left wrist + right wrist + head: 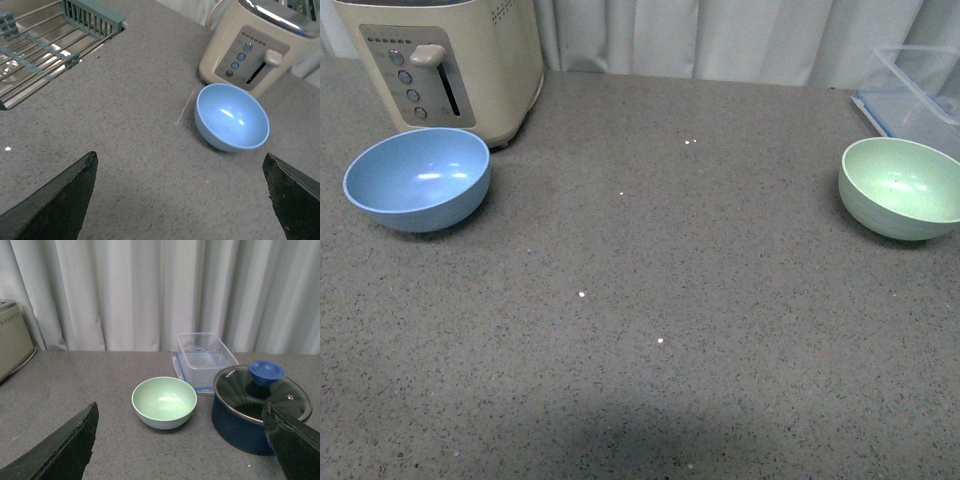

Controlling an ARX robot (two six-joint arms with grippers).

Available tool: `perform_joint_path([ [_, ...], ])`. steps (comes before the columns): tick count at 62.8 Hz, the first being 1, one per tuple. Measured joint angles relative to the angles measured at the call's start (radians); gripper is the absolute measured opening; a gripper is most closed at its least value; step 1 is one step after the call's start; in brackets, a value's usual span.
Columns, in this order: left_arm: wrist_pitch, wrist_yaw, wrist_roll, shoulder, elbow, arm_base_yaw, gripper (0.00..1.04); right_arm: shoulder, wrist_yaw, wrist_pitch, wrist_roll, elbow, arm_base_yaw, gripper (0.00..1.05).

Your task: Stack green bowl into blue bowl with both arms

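Well apart: blue bowl (417, 178) far left, green bowl (900, 187) far right

Left side. The left tool (180, 157) hovers above the surface (650, 260), jaws spread wide with nothing between them. The blue bowl stands upright just in front of a cream toaster (450, 65); whether the two touch, I cannot tell. Seen from the left wrist, the bowl lies ahead of the tool and off toward one jaw, not centred in the gap. A slatted drying rack (60, 35) sits well apart from the bowl.

Middle. Neither arm shows in the front view. Grey speckled surface runs between the two bowls.

Right side. The green bowl stands upright near the right edge of the front view, with a clear plastic container (920, 85) just behind it. The right tool (180, 407) likewise has its jaws spread wide and holds nothing. The green bowl sits straight ahead of it, roughly centred between the jaws, not yet reached. A dark blue pot (250, 415) with a glass lid stands just beside the bowl.

Judgement. The green bowl is the right arm's to take, being nearer and lined up. It is round, so it has no long axis and any rim point serves, though the pot side looks cramped. The carry then runs leftward across the surface to the blue bowl. The left arm is nearer to steady that bowl or bring it inward. Stacking not begun.
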Motion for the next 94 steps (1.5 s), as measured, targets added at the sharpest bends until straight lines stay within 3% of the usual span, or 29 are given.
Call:
perform_joint_path([
  [9, 0.135, 0.027, -0.126, 0.387, 0.166, -0.01, 0.98, 0.0, 0.001, 0.0, 0.0, 0.0, 0.0, 0.96],
  [17, 0.137, 0.014, -0.279, 0.76, 0.338, -0.023, 0.98, 0.0, 0.001, 0.0, 0.0, 0.0, 0.0, 0.96],
  [26, 0.143, 0.032, -0.331, 0.961, 0.438, -0.021, 0.98, 0.0, 0.001, 0.0, 0.0, 0.0, 0.0, 0.96],
  [78, 0.128, 0.019, -0.359, 1.399, 0.752, -0.064, 0.98, 0.0, 0.001, 0.0, 0.0, 0.0, 0.0, 0.96],
  [94, 0.119, 0.034, -0.344, 1.455, 0.795, -0.05, 0.61, 0.0, 0.001, 0.0, 0.0, 0.0, 0.0, 0.96],
])
